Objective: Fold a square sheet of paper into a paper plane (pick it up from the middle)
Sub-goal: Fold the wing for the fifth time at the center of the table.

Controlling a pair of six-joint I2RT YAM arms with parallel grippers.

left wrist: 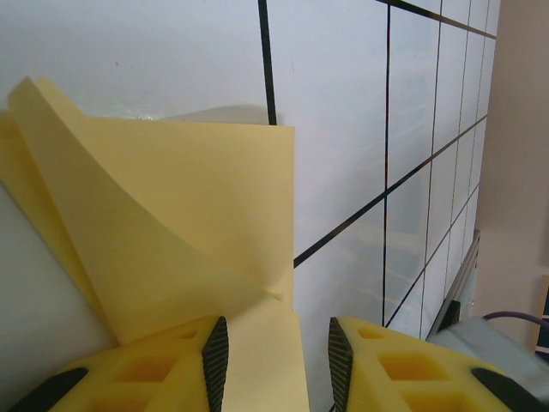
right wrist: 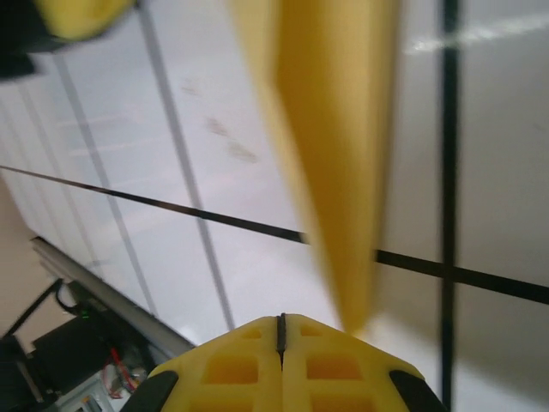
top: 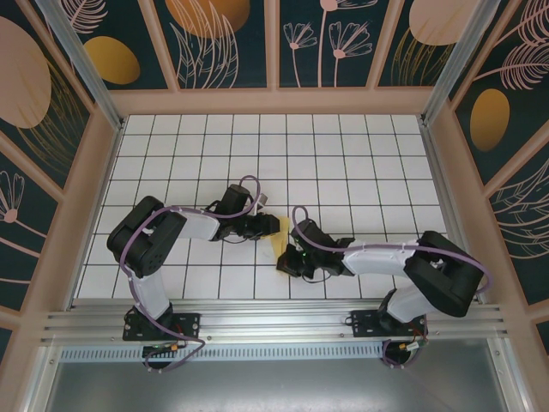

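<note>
Gridded desk [top: 343,154] bears a folded yellow sheet [top: 275,245]. Left end effector [left wrist: 273,348] gapes over it; right end effector [right wrist: 280,330] sits closed

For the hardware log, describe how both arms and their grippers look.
The left arm and the right arm match: white link shells, bulky black joints, black bases, and a lilac cable looping along each. The left gripper and the right gripper have yellow moulded fingers with recessed pockets. The left's inner faces carry ribbed black pads.
</note>
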